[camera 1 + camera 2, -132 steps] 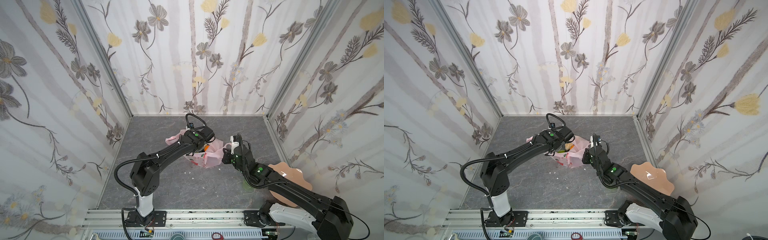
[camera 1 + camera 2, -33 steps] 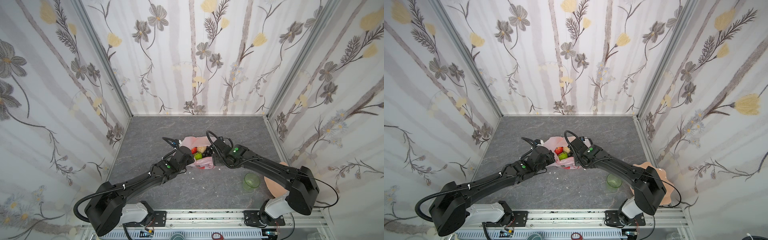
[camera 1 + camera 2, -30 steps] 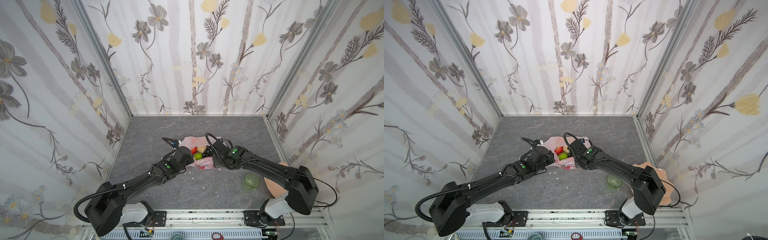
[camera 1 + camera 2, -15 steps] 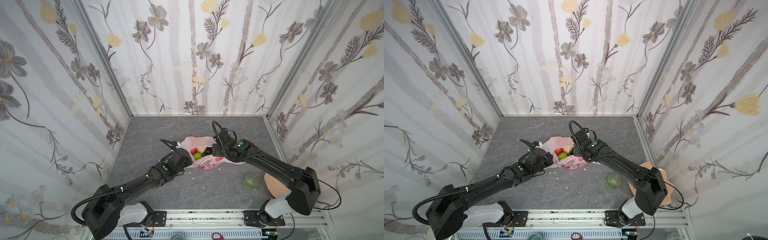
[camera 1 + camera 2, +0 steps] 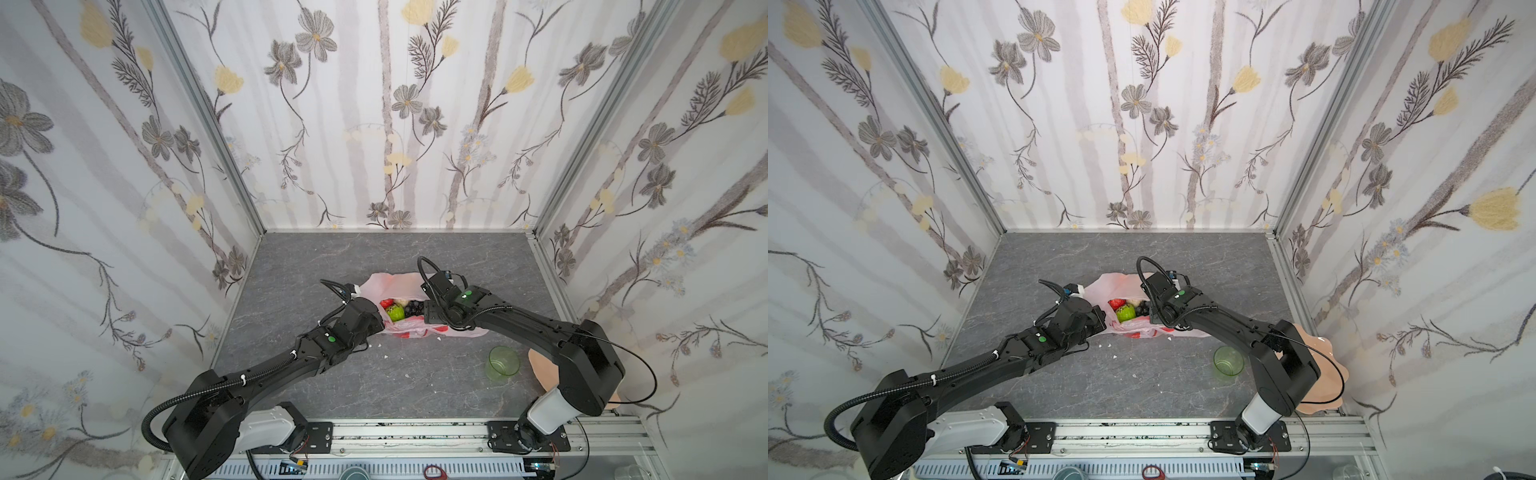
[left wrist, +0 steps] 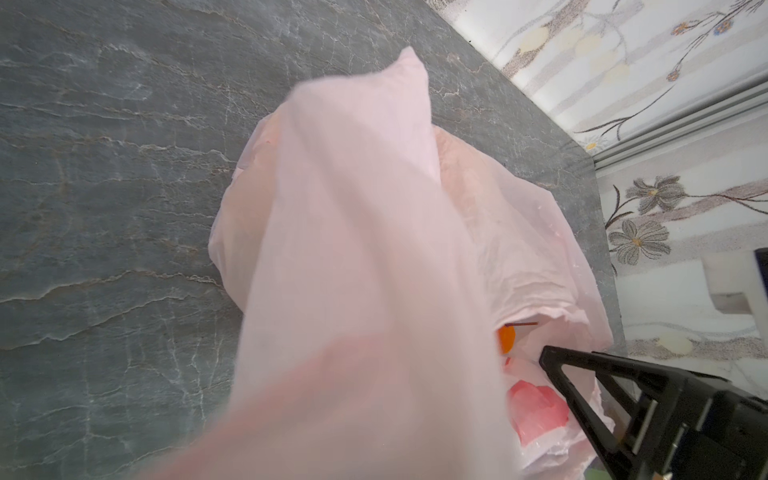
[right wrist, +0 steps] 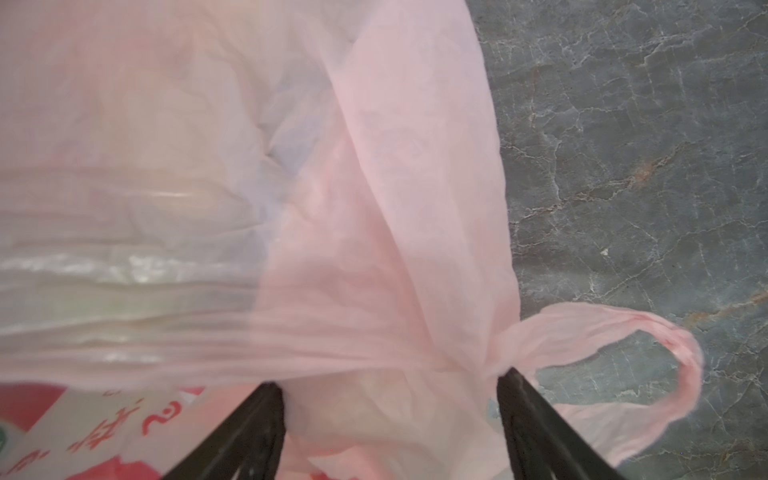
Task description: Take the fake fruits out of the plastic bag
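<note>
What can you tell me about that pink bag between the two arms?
The plastic bag is thin, crinkly, translucent pale pink film with red printing and a loop handle. It lies slumped on the grey table, mouth open, fake fruits showing inside. The left gripper is shut on its rim; the right gripper has its jaws open astride bunched film beside the handle.

Black left arm (image 5: 270, 370) and right arm (image 5: 528, 326), white bases (image 5: 266, 428), green status dots (image 5: 331, 338), looping black cables (image 5: 183, 397)
</note>
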Robot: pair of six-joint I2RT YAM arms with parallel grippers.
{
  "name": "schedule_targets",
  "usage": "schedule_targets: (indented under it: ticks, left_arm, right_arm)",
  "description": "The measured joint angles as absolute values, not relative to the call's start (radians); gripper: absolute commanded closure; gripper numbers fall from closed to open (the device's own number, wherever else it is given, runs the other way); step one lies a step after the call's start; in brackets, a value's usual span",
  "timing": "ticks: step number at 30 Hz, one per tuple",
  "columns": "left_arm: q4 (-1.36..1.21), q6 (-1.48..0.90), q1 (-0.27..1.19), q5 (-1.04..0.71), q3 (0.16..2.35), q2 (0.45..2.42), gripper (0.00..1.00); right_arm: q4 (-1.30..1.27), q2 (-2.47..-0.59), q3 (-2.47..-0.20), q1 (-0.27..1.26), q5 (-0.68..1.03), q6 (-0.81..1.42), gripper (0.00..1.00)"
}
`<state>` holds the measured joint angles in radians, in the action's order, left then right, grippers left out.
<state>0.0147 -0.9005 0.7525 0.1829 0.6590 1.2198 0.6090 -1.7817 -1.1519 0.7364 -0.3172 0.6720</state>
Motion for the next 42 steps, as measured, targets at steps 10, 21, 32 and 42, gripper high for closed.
schedule_targets:
  ticks: [10, 21, 32, 42]
  left_arm:
    - [0.012, -0.901, 0.714, 0.167, 0.614, 1.197, 1.0]
    - [0.012, -0.889, 0.553, 0.096, 0.569, 1.17, 1.0]
    - [0.153, -0.798, 0.636, 0.105, 0.742, 1.229, 0.66]
    - [0.448, -0.864, 0.781, 0.253, 0.888, 1.198, 0.28]
  right_arm:
    - [0.546, -1.916, -1.263, 0.685, -0.342, 0.621, 0.62]
    - [0.507, -1.73, -1.203, 0.579, -0.382, 0.539, 0.87]
    - [0.428, -1.617, -1.084, 0.575, -0.339, 0.513, 0.9]
    - [0.387, -1.596, -1.065, 0.646, -0.327, 0.494, 0.9]
